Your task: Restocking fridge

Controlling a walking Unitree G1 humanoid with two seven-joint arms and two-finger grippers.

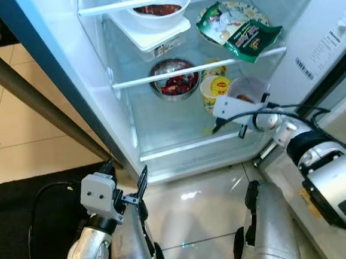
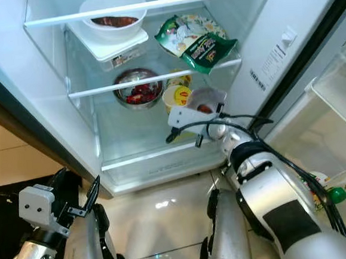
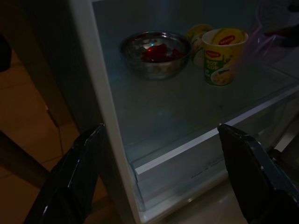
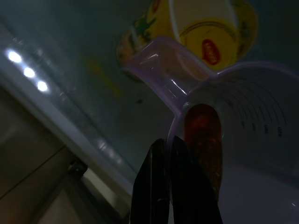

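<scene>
Containers sit in the open white fridge [image 1: 67, 84]:
- White round bowl [image 1: 156, 9] of dark red food, on a flat white lidded box [image 1: 153, 35], upper shelf.
- Green printed snack packet [image 1: 240, 31], beside it.
- Steel bowl [image 1: 174, 78] of red pieces, lower shelf.
- Yellow paper noodle cup [image 1: 216, 91].
- Clear lilac plastic measuring jug [image 4: 243, 116] holding something reddish, touching the cup.
- Right gripper [image 4: 170, 161]: fingers together at the jug's rim.
- Left gripper [image 3: 159, 154]: fingers spread, low before the fridge.
</scene>
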